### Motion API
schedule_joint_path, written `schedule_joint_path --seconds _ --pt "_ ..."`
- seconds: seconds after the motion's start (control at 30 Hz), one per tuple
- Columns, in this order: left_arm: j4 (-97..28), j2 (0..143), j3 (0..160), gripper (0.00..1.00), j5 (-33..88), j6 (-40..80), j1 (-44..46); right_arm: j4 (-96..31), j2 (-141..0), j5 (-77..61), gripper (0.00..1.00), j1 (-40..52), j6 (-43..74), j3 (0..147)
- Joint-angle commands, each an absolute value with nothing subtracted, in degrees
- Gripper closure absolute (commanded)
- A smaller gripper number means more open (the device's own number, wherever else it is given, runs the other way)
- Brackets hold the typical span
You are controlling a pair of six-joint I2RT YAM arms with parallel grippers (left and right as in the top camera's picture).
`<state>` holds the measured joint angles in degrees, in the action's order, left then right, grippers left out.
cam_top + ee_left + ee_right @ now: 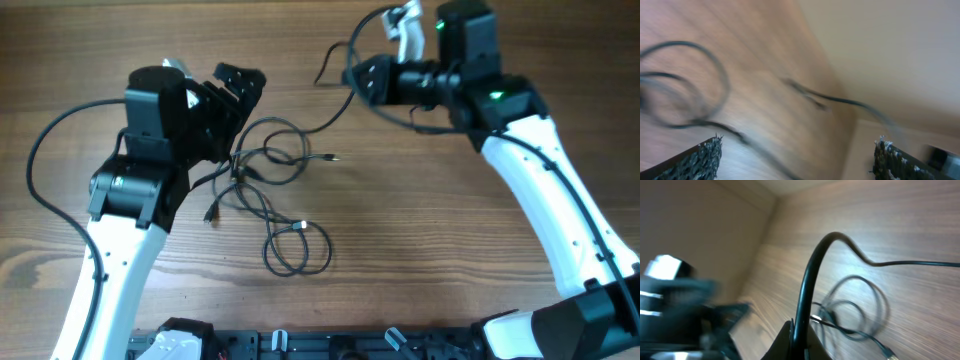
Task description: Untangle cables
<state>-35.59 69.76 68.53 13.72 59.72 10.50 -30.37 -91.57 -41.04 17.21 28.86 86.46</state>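
Right gripper (799,342) pinching thin black flexible cord (806,285), holding it raised, likely to free it from looped black tangle (243,170); left gripper (238,85) hovering spread beside tangle

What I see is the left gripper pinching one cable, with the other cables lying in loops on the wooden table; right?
Not quite: the right gripper pinches that cable, as the right wrist view shows; the left gripper is open and empty. The rest holds.

The left arm (130,200) holds its jaws spread wide, the right arm (540,190) has its jaws pinched together.
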Motion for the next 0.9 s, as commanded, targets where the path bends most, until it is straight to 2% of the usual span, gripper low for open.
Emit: schedule_joint_path --seconds 0.0,0.07,0.13,0.23,0.37,0.43,0.53,0.63,0.77,0.87 --pt "-40.77 74.63 68.58 0.0 8.21 55.66 10.76 -28.47 -90.52 -50.61 0.96 18.37 39.83 88.77" --pt "-44.14 78.43 68.58 0.0 8.25 54.94 10.76 -25.47 -90.52 -56.73 0.96 18.68 44.99 88.77" --pt "-45.91 82.04 68.58 0.0 8.58 52.77 10.76 -16.16 -90.52 -63.0 0.96 18.68 52.53 88.77" --pt "-46.76 84.71 68.58 0.0 8.67 49.34 10.72 -6.22 -90.52 -64.07 0.96 16.8 58.72 88.77" --pt "-46.26 84.82 68.58 0.0 9.04 43.31 9.85 -4.97 -90.54 -68.77 0.96 9.96 58.61 88.75" --pt "-44.42 84.97 68.58 0.01 12.88 35.27 9.76 -4.56 -90.52 -72.01 0.96 6.96 58.74 88.77" --pt "-43.7 87.26 68.51 0.06 15.64 29.5 10.83 -2.44 -90.52 -75.94 0.96 5.23 59.13 88.77" --pt "-41.85 92.31 68.47 0.07 16.82 18.92 11.79 -0.45 -90.52 -80.18 0.96 4.95 59.96 88.77" --pt "-38.46 99.35 68.47 0.12 34.81 -1.63 11.77 -0.45 -90.52 -82.08 0.96 4.95 58.46 88.77" --pt "-37.65 100.64 68.47 0.13 43.94 -10.07 11.9 -0.43 -90.52 -82.24 0.96 4.95 58.0 88.77"
